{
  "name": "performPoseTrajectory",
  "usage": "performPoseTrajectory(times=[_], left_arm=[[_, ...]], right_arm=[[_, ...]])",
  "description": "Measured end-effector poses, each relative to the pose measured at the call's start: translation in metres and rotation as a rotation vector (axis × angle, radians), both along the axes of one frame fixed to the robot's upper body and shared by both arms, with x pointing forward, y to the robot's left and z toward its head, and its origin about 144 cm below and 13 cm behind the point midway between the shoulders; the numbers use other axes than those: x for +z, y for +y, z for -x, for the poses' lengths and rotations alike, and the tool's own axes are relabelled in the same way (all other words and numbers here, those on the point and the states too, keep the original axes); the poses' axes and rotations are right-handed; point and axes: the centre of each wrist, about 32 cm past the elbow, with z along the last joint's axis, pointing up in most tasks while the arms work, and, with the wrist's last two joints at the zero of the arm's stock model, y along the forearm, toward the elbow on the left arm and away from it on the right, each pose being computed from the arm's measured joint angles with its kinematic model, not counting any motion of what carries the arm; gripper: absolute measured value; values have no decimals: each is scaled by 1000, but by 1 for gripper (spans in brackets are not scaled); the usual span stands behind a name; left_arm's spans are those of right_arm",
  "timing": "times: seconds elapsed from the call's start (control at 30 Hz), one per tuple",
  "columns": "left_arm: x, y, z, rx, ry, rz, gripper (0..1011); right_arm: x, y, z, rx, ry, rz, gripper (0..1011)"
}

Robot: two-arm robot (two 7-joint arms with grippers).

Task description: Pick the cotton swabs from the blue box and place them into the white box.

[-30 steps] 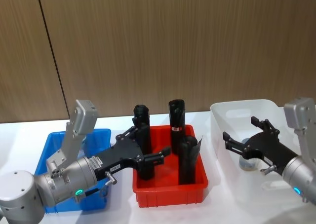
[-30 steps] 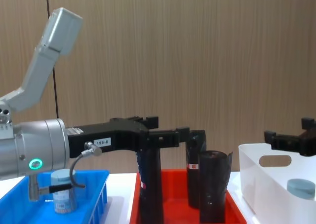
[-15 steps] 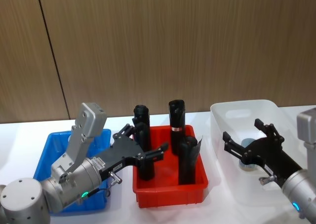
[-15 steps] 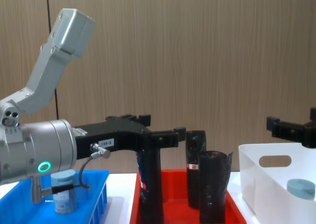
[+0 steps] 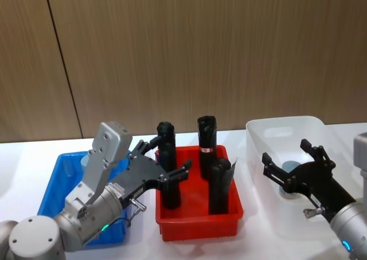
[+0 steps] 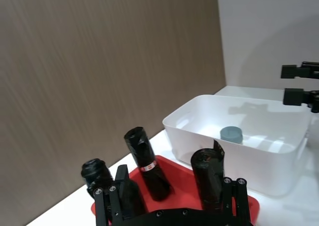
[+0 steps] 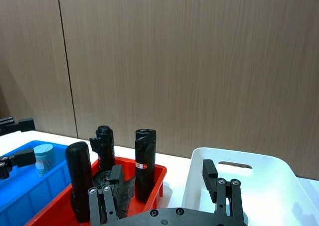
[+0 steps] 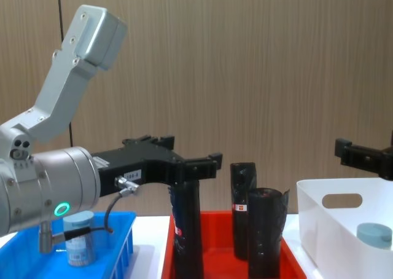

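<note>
Possibly knocks over a roll [image 5: 166,135] in the red tray [image 5: 198,225] while swinging the left gripper [image 5: 169,157], spread wide and empty just beside it, across to the swab tub [image 8: 78,220] in the blue box [image 5: 57,180], with the right gripper [image 5: 285,154] spread, empty, above the white box [image 5: 281,125].

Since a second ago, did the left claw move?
Yes. The left gripper pulled back toward the blue box, away from the red-labelled black roll.
</note>
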Motion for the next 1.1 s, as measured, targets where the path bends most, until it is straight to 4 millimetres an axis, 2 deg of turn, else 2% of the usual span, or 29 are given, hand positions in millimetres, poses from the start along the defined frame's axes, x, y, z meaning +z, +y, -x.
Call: performPoseTrajectory(times=[0.8,1.1], left_arm=[[4,-23,30,229,-113,-26,1004],[5,-26,35,263,-132,-26,1004]], right_arm=[[0,0,0,1,0,1,1001],[0,0,0,1,0,1,1001]])
